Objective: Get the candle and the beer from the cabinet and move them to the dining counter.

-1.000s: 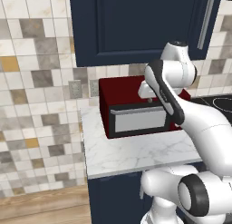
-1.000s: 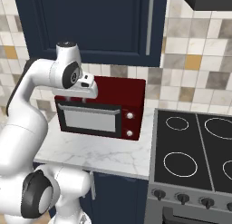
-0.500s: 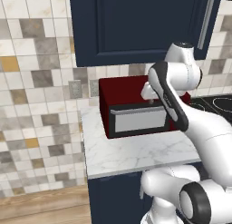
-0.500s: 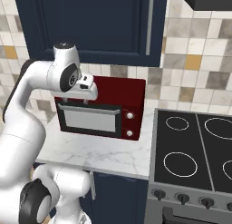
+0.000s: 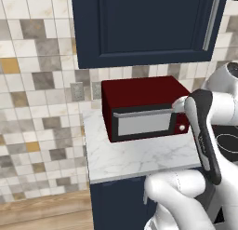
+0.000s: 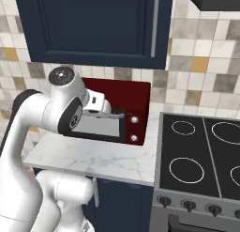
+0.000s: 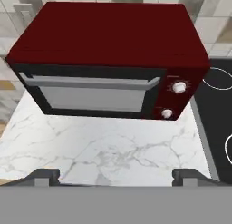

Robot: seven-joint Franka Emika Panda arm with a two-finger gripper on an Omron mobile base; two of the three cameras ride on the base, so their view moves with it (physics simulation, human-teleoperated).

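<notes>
Cabinet (image 5: 148, 29) hung above the red microwave (image 5: 142, 110), door shut, so candle and beer presumably sat unseen inside. Nothing fetched yet; every step remained. Gripper (image 7: 115, 175) was spread wide and empty, hovering over the marble worktop (image 7: 104, 150), facing the microwave.

We see the cabinet (image 5: 148, 26) mounted on the tiled wall, a dark navy-blue unit with a panelled door. Its door is shut, flat against the front. A long silver bar handle (image 5: 211, 23) runs upright along the door's right edge. In the right base view the same cabinet (image 6: 93, 24) hangs above the worktop, its handle (image 6: 154, 27) again standing vertical near the right side of the door. With the door closed, we cannot tell what sits inside it. Its lower edge ends above the row of wall tiles.
</notes>
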